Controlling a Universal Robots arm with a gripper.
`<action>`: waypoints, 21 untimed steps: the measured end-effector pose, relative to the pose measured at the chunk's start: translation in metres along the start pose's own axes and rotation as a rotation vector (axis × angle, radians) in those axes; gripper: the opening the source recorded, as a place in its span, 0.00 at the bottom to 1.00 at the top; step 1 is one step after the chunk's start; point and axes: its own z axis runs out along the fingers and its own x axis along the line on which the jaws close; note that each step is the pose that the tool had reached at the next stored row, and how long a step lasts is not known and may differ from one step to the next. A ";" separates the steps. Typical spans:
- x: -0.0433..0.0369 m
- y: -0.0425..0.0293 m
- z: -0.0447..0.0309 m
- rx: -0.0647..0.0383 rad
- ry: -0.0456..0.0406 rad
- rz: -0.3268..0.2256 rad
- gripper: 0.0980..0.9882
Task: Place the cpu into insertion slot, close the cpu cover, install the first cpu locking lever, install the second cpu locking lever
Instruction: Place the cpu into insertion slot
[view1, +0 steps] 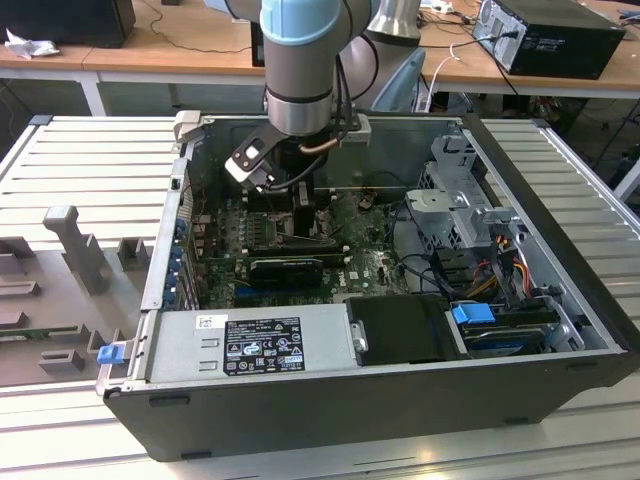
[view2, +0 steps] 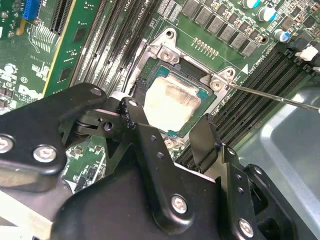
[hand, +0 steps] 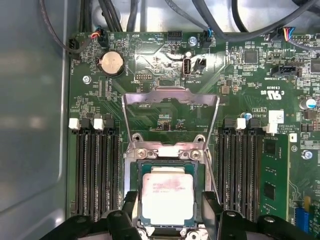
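The cpu lies flat in the insertion slot, its pale metal top facing up. My gripper hangs just above it, with one black finger on each side of the chip. A small gap shows on both sides, so the gripper is open. The cpu cover is swung back off the socket and stands open. A thin locking lever sticks out unlatched beside the socket. In the exterior view the gripper is down inside the computer case.
Black memory slots flank the socket. A coin battery and cable plugs sit beyond the cover. The case holds a power supply, a drive cage and wire bundles. A grey fixture stands at the exterior view's left.
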 end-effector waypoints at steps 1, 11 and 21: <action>0.0000 0.0000 -0.0008 0.000 0.0000 0.000 0.56; 0.0001 0.0002 -0.0041 0.000 -0.0005 0.000 0.08; 0.0003 0.0004 -0.0076 0.000 -0.0026 0.000 0.01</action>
